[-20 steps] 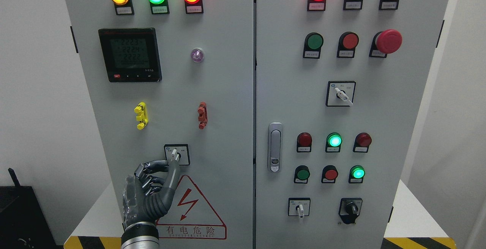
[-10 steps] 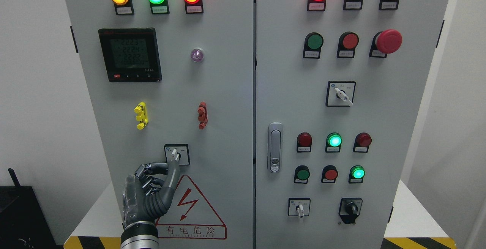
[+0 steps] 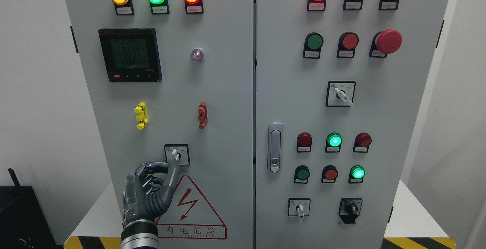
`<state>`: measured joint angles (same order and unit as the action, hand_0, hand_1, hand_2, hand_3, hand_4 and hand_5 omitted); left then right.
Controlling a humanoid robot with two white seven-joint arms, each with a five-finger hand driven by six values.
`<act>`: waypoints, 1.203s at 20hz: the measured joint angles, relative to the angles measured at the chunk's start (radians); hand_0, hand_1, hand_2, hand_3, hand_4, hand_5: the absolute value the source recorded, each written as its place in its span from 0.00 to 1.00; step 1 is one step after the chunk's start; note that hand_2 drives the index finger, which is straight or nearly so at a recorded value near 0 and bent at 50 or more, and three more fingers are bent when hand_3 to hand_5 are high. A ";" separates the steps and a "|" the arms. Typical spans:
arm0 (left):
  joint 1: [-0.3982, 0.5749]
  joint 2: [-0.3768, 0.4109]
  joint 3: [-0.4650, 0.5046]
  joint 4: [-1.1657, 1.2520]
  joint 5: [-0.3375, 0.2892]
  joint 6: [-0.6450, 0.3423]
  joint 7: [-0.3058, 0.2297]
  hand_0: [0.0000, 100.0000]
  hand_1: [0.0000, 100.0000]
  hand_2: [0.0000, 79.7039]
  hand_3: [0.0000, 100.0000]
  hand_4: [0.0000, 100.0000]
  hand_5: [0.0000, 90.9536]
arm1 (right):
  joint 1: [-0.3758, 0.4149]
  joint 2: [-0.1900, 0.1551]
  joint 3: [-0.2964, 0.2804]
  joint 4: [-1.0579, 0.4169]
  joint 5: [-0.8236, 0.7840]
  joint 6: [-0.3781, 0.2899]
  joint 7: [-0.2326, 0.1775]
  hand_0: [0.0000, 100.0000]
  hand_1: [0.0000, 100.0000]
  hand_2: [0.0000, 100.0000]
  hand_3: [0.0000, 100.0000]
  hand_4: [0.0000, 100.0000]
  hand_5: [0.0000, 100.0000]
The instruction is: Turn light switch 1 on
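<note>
The small rotary switch, with a white lever tilted up and to the left, sits low on the left cabinet door. My left hand rises from the bottom edge just below and left of it. The fingers are curled, and the thumb points up so that its tip reaches the lever's lower end. The index tip meets the thumb under the lever; nothing shows between them. My right arm is out of view.
Above the switch are yellow and red clips, a digital meter and lit lamps. A warning triangle sits beside my wrist. The right door carries buttons, selector switches, a red emergency button and the door latch.
My left hand has stayed in place below the switch. The lever's angle looks the same.
</note>
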<state>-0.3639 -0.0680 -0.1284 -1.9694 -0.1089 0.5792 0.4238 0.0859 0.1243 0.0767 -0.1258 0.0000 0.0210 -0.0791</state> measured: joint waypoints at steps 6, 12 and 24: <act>-0.009 0.001 -0.003 0.000 0.000 0.017 0.000 0.20 0.62 0.66 0.59 0.78 0.81 | 0.000 0.000 0.000 0.000 0.000 0.000 0.000 0.00 0.00 0.00 0.00 0.00 0.00; -0.016 0.003 -0.005 0.002 0.000 0.032 -0.001 0.11 0.60 0.67 0.59 0.78 0.81 | 0.000 0.000 0.000 0.000 0.000 0.000 0.000 0.00 0.00 0.00 0.00 0.00 0.00; -0.024 0.004 -0.008 0.011 0.001 0.044 -0.004 0.06 0.60 0.69 0.62 0.79 0.81 | 0.000 0.000 0.000 0.000 0.000 0.000 0.000 0.00 0.00 0.00 0.00 0.00 0.00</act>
<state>-0.3877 -0.0639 -0.1365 -1.9584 -0.1082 0.6232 0.4202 0.0859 0.1243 0.0767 -0.1258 0.0000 0.0210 -0.0790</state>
